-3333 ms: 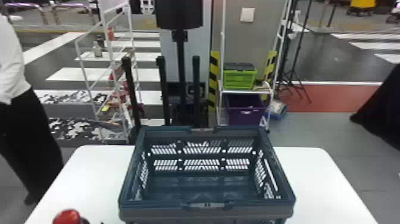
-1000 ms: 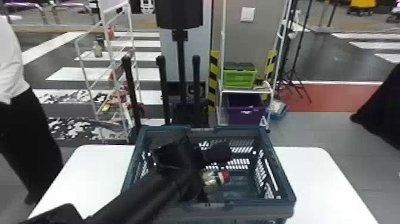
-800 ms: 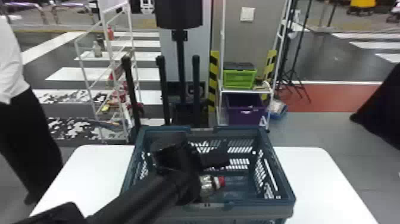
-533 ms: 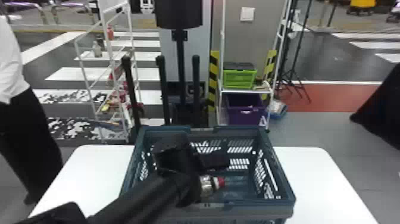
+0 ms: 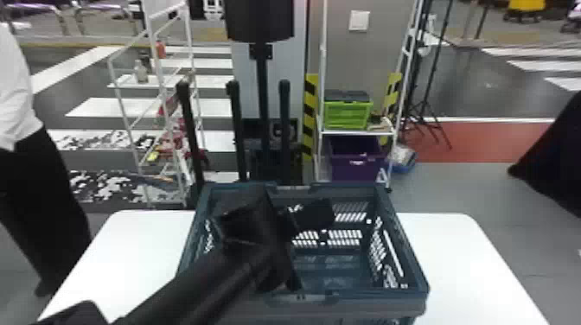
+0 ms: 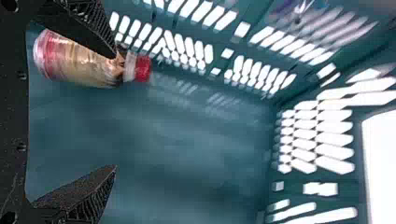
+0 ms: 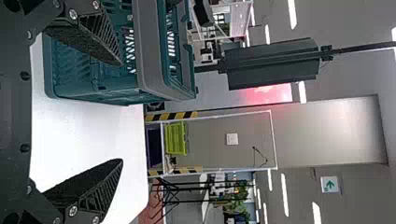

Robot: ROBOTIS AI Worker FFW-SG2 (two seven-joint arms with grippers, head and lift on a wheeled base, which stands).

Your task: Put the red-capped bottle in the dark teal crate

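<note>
Left hand: here's the left gripper (image 5: 315, 250) down inside the dark teal crate (image 5: 367, 305), its two fingers spread wide, crate floor between them.
Bottle: the red-capped bottle (image 6: 84, 63) lies on its side in the crate, partly behind one finger; whether they touch, I can't tell.
In the way: slotted walls all round that gripper, and the black left arm (image 5: 203, 285) slanting across the crate's near left corner.
Right hand: right gripper (image 7: 122, 113) outside the crate, fingers well apart.
Underneath: a white table (image 5: 467, 268) bearing the crate.
Farther out: black posts (image 5: 283, 129), then a shelf rack (image 5: 356, 132) with a green crate (image 5: 348, 116) above a purple bin (image 5: 354, 162).
</note>
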